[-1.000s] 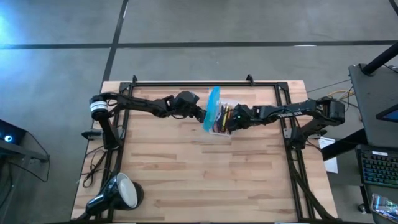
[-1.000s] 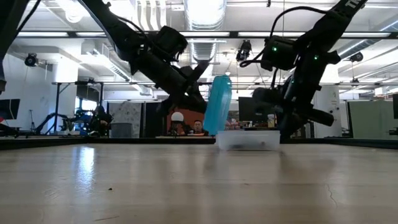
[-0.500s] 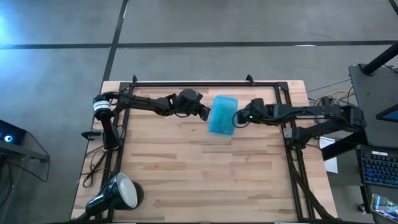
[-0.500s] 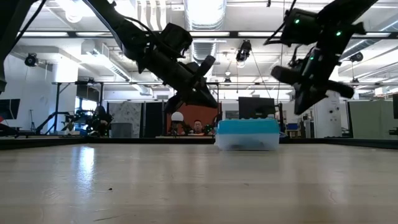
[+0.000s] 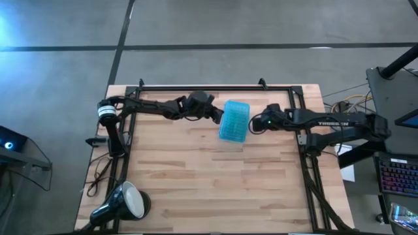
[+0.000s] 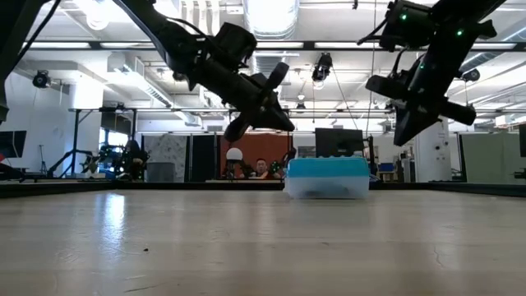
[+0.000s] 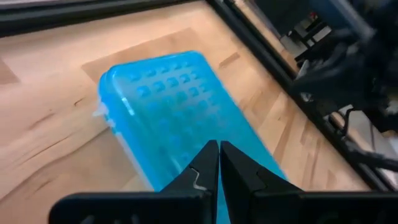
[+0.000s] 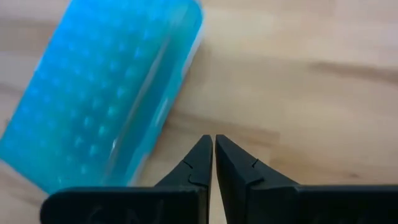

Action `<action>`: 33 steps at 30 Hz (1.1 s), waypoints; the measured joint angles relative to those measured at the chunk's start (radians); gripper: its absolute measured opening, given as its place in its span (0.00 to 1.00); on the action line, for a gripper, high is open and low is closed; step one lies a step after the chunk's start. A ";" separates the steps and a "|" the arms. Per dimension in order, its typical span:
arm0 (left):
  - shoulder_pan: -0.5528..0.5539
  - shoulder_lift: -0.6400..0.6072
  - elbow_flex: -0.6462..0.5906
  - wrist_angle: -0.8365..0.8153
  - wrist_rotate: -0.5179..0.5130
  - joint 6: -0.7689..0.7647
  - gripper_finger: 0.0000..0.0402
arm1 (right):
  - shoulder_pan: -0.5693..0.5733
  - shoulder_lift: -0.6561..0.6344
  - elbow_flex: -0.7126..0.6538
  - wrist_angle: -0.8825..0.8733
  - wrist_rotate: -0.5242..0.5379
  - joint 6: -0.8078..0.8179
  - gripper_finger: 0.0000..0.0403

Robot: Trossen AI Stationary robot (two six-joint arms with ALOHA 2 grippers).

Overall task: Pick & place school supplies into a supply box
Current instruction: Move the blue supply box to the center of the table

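Supply box (image 5: 233,121) lies lidded between both closed grippers (neither touching).

Two dark, slender jointed arms, the left arm (image 5: 153,108) with a white-banded round joint at nine o'clock, the right arm (image 5: 326,121) with a green light and white lettering.

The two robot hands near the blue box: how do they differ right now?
The left hand sits almost against the closed turquoise-lidded plastic supply box, at its far-left corner; the right hand sits farther off, beside its right edge. In the low view the left hand slants down toward the box, while the right hand hangs steeper. Both are shut, empty and raised above the wooden table.
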 joint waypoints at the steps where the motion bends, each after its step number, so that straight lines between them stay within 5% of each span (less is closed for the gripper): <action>1: 0.000 0.000 0.008 0.000 0.000 -0.006 0.00 | 0.000 0.008 -0.001 0.001 -0.022 -0.005 0.03; 11: -0.003 0.212 0.263 -0.121 0.073 0.041 0.00 | -0.088 0.108 -0.093 0.277 -0.153 0.071 0.03; 18: -0.005 0.333 0.479 -0.437 0.087 0.206 0.00 | -0.148 0.197 -0.189 0.540 -0.260 0.097 0.03; 33: -0.007 0.322 0.457 -0.536 0.076 0.242 0.00 | -0.153 0.409 -0.122 0.729 -0.297 0.062 0.03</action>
